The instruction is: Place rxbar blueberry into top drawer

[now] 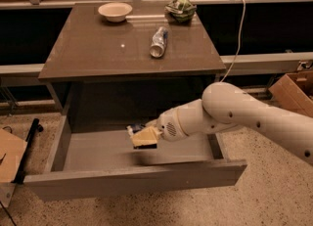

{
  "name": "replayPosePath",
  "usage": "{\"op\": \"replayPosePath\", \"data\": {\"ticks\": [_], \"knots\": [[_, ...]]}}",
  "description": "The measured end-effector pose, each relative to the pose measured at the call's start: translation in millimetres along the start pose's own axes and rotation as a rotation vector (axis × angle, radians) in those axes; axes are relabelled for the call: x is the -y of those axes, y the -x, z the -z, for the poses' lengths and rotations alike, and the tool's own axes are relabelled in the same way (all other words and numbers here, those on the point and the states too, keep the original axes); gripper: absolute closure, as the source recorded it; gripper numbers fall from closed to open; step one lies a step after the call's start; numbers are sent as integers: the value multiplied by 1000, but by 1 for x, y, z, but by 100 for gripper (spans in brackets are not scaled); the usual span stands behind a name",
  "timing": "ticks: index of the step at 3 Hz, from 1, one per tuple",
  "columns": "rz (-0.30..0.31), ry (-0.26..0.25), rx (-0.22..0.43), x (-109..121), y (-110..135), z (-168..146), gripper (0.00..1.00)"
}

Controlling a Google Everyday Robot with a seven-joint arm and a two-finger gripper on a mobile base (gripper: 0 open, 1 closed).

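Observation:
The top drawer point(137, 181) stands pulled open below the brown table, its light grey inside showing. My gripper point(142, 137) with its tan fingers point(145, 137) is low inside the drawer, just above its floor near the middle. It is shut on the rxbar blueberry point(134, 129), whose dark blue wrapper end sticks out to the left of the fingers. The white arm point(234, 115) reaches in from the right over the drawer's right side.
On the table top point(93, 49) lie a silver-white can point(159, 41) on its side, a white bowl point(115, 11) at the back left and a green-and-white bag point(181, 7) at the back right. A cardboard box point(293, 88) stands at right, cardboard point(10, 154) at left on the floor.

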State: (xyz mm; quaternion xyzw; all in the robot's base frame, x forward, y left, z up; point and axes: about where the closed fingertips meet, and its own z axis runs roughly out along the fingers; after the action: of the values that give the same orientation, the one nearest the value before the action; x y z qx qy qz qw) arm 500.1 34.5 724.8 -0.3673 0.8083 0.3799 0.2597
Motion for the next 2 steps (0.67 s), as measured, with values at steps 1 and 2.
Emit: {"op": "replayPosePath", "data": {"ticks": [1, 2], "knots": [[-62, -138, -36, 51, -27, 1, 100], [-67, -146, -36, 54, -27, 2, 74]]}}
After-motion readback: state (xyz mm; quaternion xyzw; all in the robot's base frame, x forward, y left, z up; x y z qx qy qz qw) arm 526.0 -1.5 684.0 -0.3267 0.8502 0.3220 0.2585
